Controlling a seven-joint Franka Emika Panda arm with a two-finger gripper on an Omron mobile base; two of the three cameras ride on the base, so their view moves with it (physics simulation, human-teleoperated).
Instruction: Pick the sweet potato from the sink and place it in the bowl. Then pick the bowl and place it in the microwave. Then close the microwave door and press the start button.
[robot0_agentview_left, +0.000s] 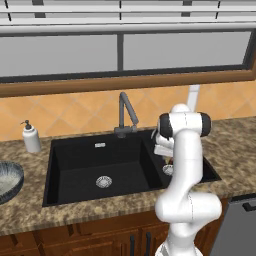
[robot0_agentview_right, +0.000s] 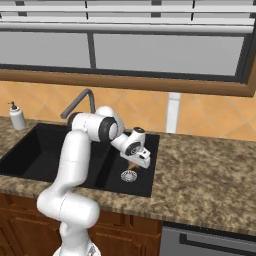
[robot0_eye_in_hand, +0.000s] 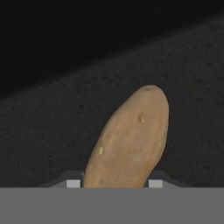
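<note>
Sweet potato sits right between the jaws, low in the narrow basin.

Left base view: the gripper (robot0_agentview_left: 167, 159) is reached down into the sink (robot0_agentview_left: 75, 175); the bowl (robot0_agentview_left: 7, 181) is far left on the counter (robot0_agentview_left: 235, 165).
Right base view: the gripper hangs by the drain (robot0_agentview_right: 129, 175).
Hand view: the sweet potato (robot0_eye_in_hand: 129, 140) is seen lying lengthwise, pointing away, with the jaws apart on both sides.

The gripper (robot0_agentview_right: 134, 163) is low inside the narrow basin of the sink (robot0_agentview_left: 75, 172), close to the silver drain (robot0_agentview_right: 129, 175), with black walls near on several sides. The sweet potato (robot0_eye_in_hand: 129, 140) sits between the finger tips, so that gap is taken. The faucet (robot0_agentview_left: 126, 114) stands behind the divider and leans over the wide basin, an obstacle on the way left. The wide basin is open above. The bowl (robot0_agentview_left: 9, 181) rests on the left counter (robot0_agentview_left: 90, 212), with the soap bottle (robot0_agentview_left: 31, 136) behind it, apart.
</note>
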